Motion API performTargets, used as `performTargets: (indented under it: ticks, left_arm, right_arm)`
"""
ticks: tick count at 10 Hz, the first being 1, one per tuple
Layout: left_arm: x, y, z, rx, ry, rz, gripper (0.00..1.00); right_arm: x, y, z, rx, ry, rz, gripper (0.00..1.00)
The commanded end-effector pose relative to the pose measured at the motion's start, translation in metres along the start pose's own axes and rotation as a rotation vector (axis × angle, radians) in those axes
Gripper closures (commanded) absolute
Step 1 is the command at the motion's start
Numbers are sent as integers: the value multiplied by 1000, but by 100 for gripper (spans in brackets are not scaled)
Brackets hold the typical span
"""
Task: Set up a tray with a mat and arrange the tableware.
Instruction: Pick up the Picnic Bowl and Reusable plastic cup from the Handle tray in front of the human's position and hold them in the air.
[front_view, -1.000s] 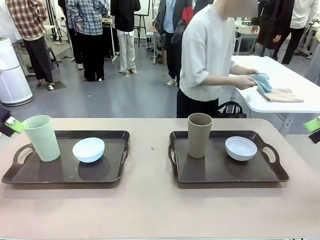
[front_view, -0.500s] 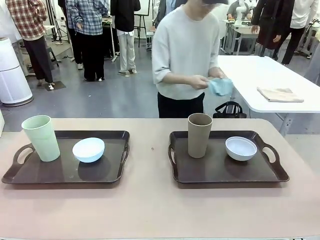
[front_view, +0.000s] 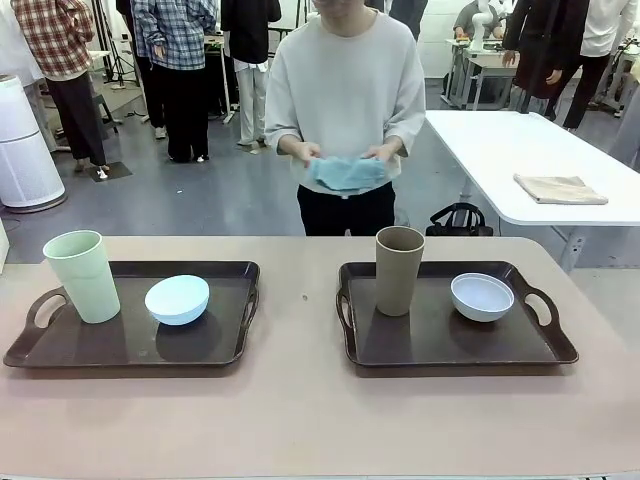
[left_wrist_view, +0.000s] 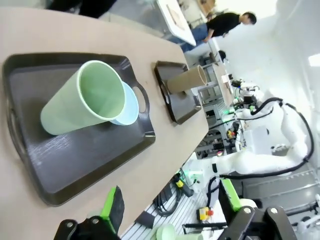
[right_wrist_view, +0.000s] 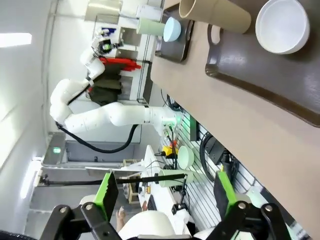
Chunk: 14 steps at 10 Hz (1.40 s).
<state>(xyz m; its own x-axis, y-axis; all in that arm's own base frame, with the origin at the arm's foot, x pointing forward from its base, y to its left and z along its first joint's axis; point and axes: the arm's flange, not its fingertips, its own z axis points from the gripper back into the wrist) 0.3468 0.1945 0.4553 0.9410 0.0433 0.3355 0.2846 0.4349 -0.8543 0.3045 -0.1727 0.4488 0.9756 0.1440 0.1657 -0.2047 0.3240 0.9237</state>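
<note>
Left gripper is seen open in its wrist view, jaws spread wide, nothing held between them. It is kept off the edge of the table, well apart from the trays. Right gripper is likewise open and empty, also off the table edge, well apart from the right tray.

Two dark trays are laid side by side on the table, apart from each other. On the left tray the green cup is stood upright at the left end, with the blue bowl just beside it toward the middle; whether they touch cannot be told. On the right tray the brown cup is stood upright at the left end, and the white bowl is set to its right, apart from it. Both bowls are open side up. No mat is laid on either tray.

At the far side of the table a person is stood facing the robot. A blue mat, bunched or folded, is held at waist height in both hands, well above and behind the trays.

Behind and to the right, a beige cloth is left folded on a white table.
</note>
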Motion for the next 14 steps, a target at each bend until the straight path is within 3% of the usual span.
performTargets:
  ticks: [1,14]
  left_arm:
    - [0,4,3,1,-15,21,0]
    - [0,4,3,1,-15,21,0]
  right_arm:
    - [-7,-3,8,8,-29,-5,0]
    - [-7,-3,8,8,-29,-5,0]
